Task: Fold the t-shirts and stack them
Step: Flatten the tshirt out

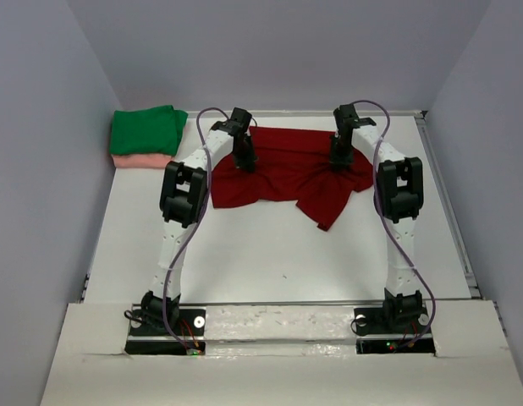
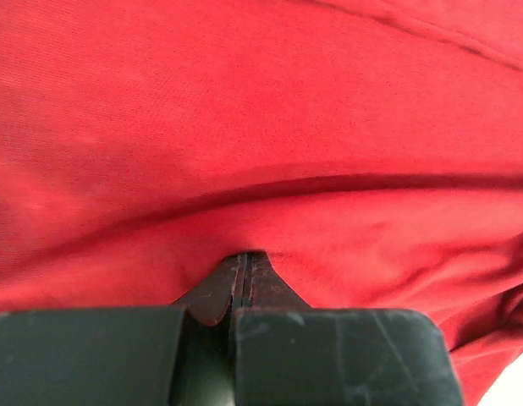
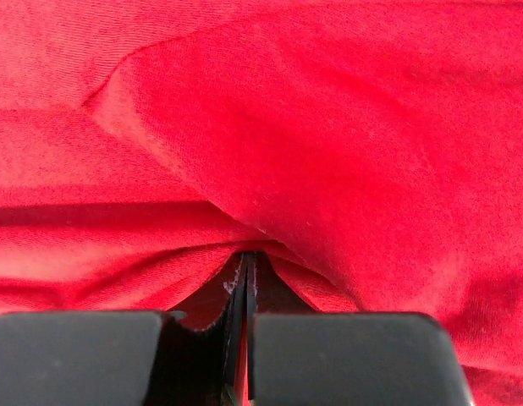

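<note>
At twelve o'clock on the white table: work area, taken up by the dark red short-sleeved cotton t-shirt, rumpled, folded in half lengthwise, flat on the surface between the two arms.
Left gripper: pressed together over the shirt's ten o'clock part; judging by the wrist view, nipped a thin pinch of red cloth at the very tips.
Right gripper: likewise closed, on a fold of red cloth near the shirt's two o'clock part, with fabric seen between the jaws.
Finished pile: bright green folded cotton t-shirt on top of pale salmon pink folded cotton t-shirt, at ten o'clock on the table, clear of the red one.
Risk, slipping: shallow pinches, so a quick lift could have pulled the cloth free, most likely on the left.
Risk, uneven pull: grips at unmatched spots could have twisted the shirt and folded it crooked.
Risk, dragging: the loose flap at five o'clock could have trailed and doubled under.
Risk, pile: a wide sweep toward ten o'clock could have nudged the stacked shirts.
Long axis: ran nine o'clock to three o'clock across the table.
Pointing: loose flap aimed at five o'clock; collar and hem not told apart.
</note>
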